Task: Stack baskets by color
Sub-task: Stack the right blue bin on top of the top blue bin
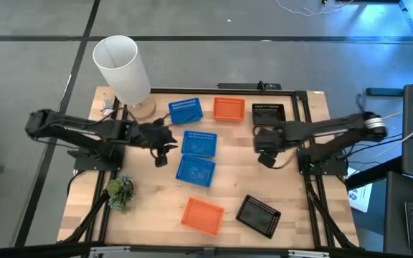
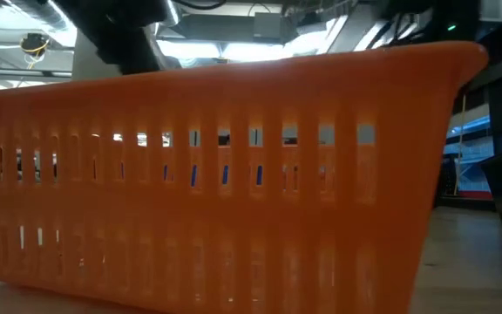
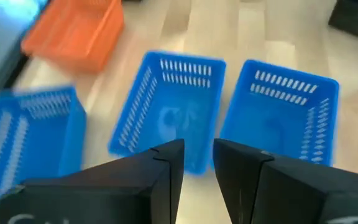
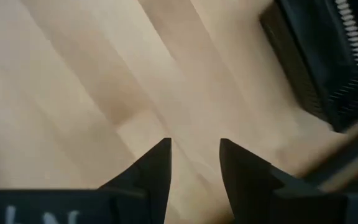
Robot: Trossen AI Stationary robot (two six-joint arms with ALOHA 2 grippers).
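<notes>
Three blue baskets lie on the table's middle: one at the far side, one in the centre, one nearer. Orange baskets rest at the far side and near the front edge; black baskets rest at the far right and the near right. My left gripper hangs open just left of the centre blue basket, nothing between its fingers. My right gripper stands open above bare wood, beside a black basket.
A tall white cylinder stands at the far left corner and a small green plant near the left front. The front orange basket fills the low view. Bare wood lies between the blue baskets and my right gripper.
</notes>
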